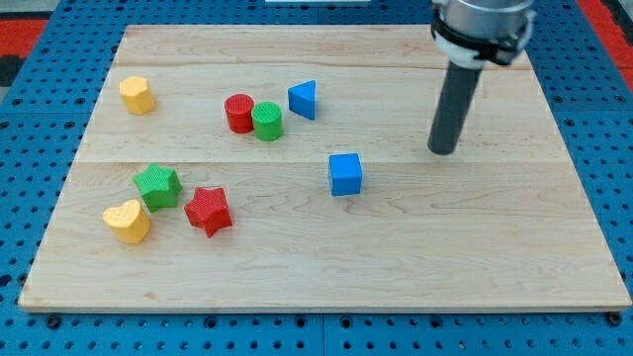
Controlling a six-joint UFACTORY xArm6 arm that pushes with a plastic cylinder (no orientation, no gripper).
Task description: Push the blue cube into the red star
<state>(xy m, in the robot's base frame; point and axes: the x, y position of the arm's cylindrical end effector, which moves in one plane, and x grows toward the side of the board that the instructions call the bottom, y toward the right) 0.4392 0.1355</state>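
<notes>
The blue cube point(345, 174) sits near the middle of the wooden board point(495, 257). The red star point(208, 210) lies to its left, lower in the view, well apart from it. My tip point(442, 151) rests on the board to the right of the blue cube and slightly higher in the view, with a clear gap between them.
A green star point(156, 185) and a yellow heart point(128, 221) lie just left of the red star. A red cylinder point(238, 113), a green cylinder point(267, 121) and a blue triangle point(304, 99) stand above the cube. A yellow block point(137, 95) is at the upper left.
</notes>
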